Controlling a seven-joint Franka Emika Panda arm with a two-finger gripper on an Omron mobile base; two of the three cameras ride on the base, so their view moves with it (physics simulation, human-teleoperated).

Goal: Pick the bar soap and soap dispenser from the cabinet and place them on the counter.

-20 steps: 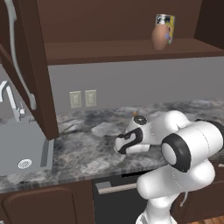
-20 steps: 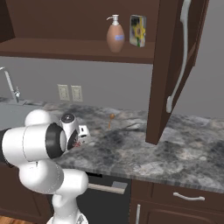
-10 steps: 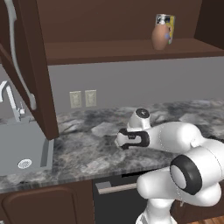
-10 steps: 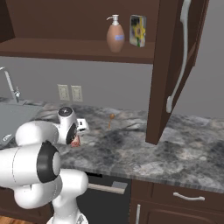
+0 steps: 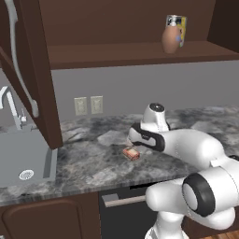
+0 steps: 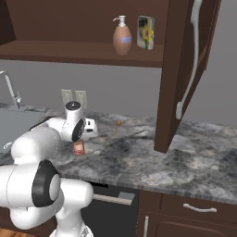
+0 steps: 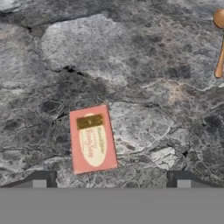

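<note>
Soap down, bottle still on the shelf

Soap (image 7: 92, 138) lies flat on the desk (image 5: 93, 163), free of the hand (image 7: 111, 177), whose fingertips (image 7: 40, 178) stand wide apart with nothing between them. From the hand camera the bar sits just ahead, nearer the left tip, its long axis running away from the hand. Rightward and well above, the dispenser (image 6: 122, 37) stands upright in the cabinet (image 6: 83, 51), so the next reach likely goes up and right.

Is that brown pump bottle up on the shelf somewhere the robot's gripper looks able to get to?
Probably yes: the soap dispenser stands near the cabinet shelf's front edge, door swung open, only a flat box beside it.
</note>
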